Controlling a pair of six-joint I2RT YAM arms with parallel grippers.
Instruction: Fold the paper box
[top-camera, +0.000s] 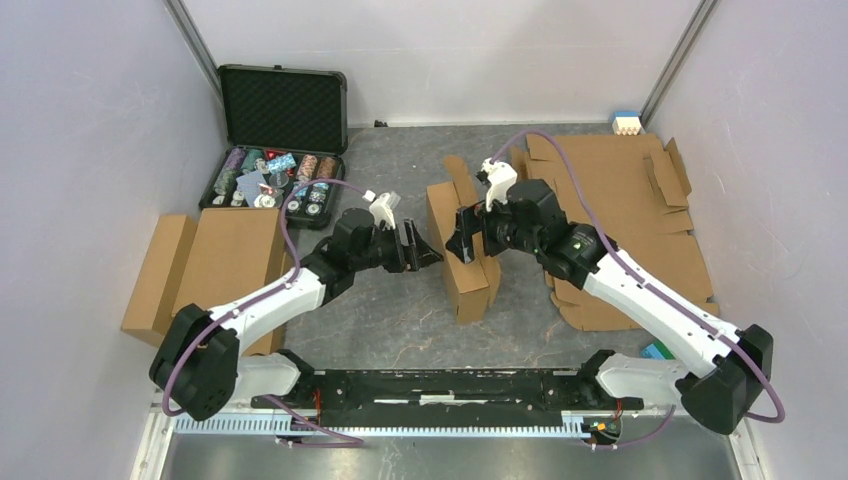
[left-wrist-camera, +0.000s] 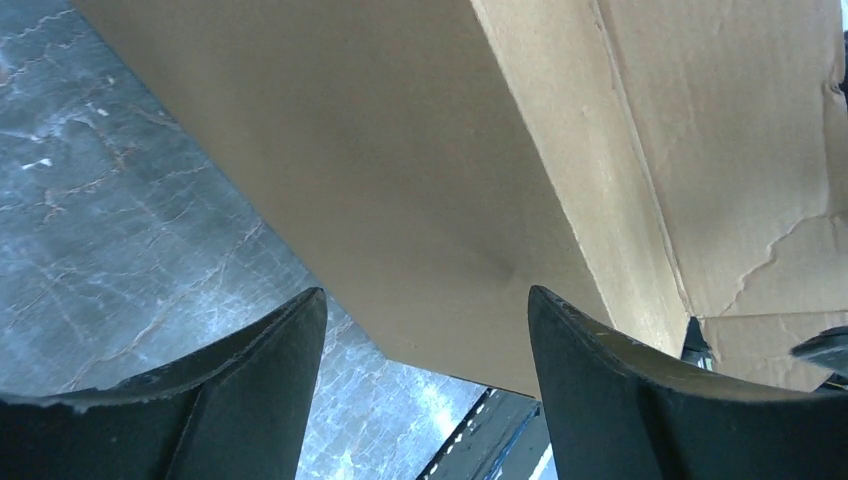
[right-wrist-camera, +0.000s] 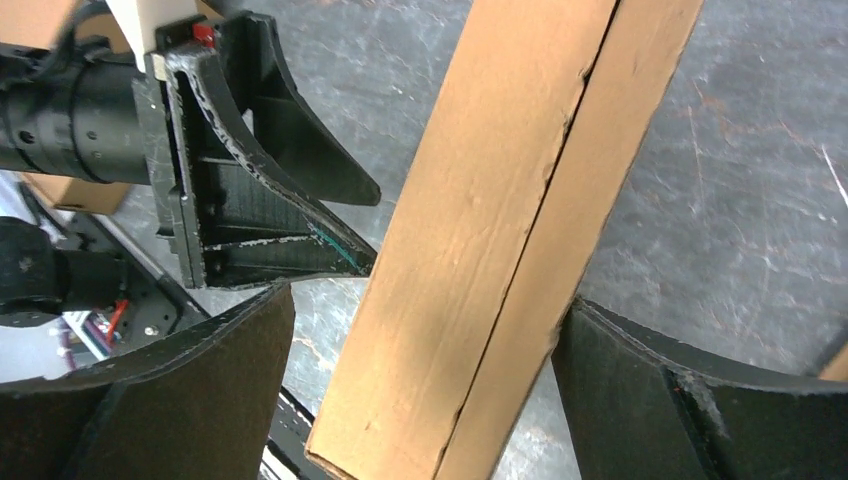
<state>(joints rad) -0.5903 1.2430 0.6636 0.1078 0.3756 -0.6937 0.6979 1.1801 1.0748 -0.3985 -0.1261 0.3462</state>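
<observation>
**Paper box on edge at mid-table, both grippers spread**

Far left: we are counting folded brown cardboard boxes (top-camera: 205, 265) lying flat on the grey table (top-camera: 400, 320). Behind them, a black hard case (top-camera: 283, 110) is standing open, with poker chips (top-camera: 270, 180) filling its tray.

Centre left: we are seeing the left gripper (top-camera: 424, 248) with its jaws spread and gripping nothing. Its tips are pointing at the broad left face of the paper box (top-camera: 470, 285) and sitting just beside it.

Centre: the paper box is resting on edge at the middle of the table, partly folded, with a flap rising at its far end.

Centre right: we are finding the right gripper (top-camera: 467, 238) with its jaws standing wide, straddling a doubled cardboard wall of the box. Whether either finger is touching that wall we cannot tell.

Far right: flat die-cut cardboard sheets (top-camera: 625, 215) are lying stacked, with a small white and blue block (top-camera: 626, 123) sitting behind them at the back wall.
</observation>
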